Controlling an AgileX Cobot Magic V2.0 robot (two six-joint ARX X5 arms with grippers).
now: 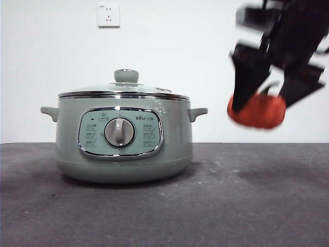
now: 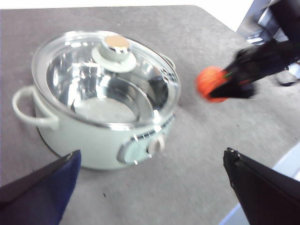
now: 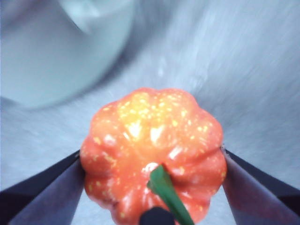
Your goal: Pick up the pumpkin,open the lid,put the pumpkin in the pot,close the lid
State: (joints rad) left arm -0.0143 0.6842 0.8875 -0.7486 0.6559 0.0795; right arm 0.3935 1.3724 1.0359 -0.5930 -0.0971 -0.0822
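Between the two black jaws of the right end effector (image 1: 270, 98), the pumpkin (image 1: 257, 110) was clenched and held in the air, clear of the bench (image 1: 247, 195) and well apart from the pot (image 1: 123, 144), to its right. The left end effector (image 2: 150, 187) hung released above the bench near the pot, gripping nothing. Judging by this, the pick-up was done, while the lid (image 1: 123, 88) sat closed on the pot, so lifting it, dropping the pumpkin in and closing up were left.
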